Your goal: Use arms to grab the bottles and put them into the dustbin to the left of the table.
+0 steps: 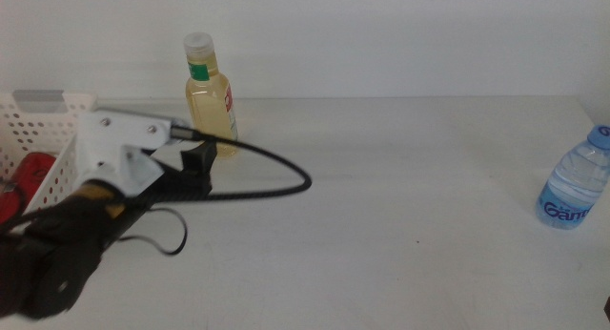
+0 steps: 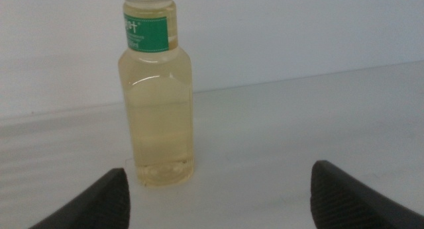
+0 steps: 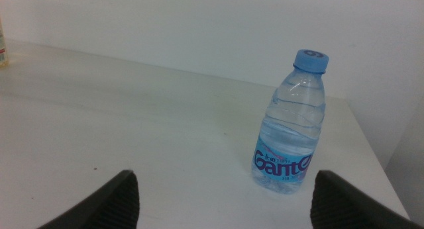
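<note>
1. The small clear water bottle with a blue cap [image 3: 290, 126] carries a blue label with the letters "Gante" legible in white-edged blue script; the rest of the word curves out of sight. It stands upright near the right edge of the large flat white tabletop [image 1: 400, 196] and holds clear water almost to the neck.
2. The clear bottle of yellow liquid with a white cap [image 1: 210, 93] has a green neck label with white characters too small for me to read, and a white side label with red marks that I cannot make out either. It stands upright at the far left part of the table, filled to about the shoulder.
3. The white plastic basket with perforated walls [image 1: 43, 130] sits at the left edge of the middle view. Inside it a red object [image 1: 36, 170] shows through the opening; I cannot tell more about it.
4. My left gripper [image 2: 218, 199] has its jaws spread wide, with nothing between them. It is raised well over the table, just in front of the yellow bottle and apart from it; the bottle stands nearer one jaw than the other. The arm's white housing [image 1: 114, 149] and black cable [image 1: 276, 173] lie beside the basket.
5. My right gripper [image 3: 222, 202] is also spread wide and holds nothing, facing the water bottle, which stands nearer one jaw.
</note>
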Available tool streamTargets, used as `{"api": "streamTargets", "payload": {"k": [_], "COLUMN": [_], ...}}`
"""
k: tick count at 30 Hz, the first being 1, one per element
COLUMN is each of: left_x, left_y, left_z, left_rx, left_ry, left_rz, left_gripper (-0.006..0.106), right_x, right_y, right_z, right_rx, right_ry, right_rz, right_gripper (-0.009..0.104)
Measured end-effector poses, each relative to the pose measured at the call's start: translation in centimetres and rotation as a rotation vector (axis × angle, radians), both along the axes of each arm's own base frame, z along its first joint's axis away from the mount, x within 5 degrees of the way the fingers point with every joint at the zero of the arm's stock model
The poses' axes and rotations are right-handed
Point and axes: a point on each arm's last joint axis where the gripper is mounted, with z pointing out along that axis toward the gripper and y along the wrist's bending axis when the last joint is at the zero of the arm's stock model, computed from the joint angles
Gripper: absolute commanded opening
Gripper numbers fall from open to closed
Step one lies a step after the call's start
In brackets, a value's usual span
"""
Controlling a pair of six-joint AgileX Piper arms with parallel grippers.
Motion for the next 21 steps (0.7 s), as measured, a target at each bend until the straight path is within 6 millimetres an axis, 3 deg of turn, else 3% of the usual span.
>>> {"api": "streamTargets", "payload": {"k": [6, 21], "left_x": [3.4, 10.7], "left_y": [-0.8, 0.1], "left_z": [-0.9, -1.7], "left_rx": [0.009, -0.025], "left_ry": [0.012, 0.000], "left_rz": [0.008, -0.004], "left_gripper": [0.089, 0.089], "right_x": [0.0, 0.0], "right_y": [0.0, 0.0], "right_z": [0.0, 0.0], "right_rx": [0.000, 0.000], "right_ry": [0.000, 0.000], "right_rz": [0.000, 0.000], "right_gripper": [0.068, 0.068]}}
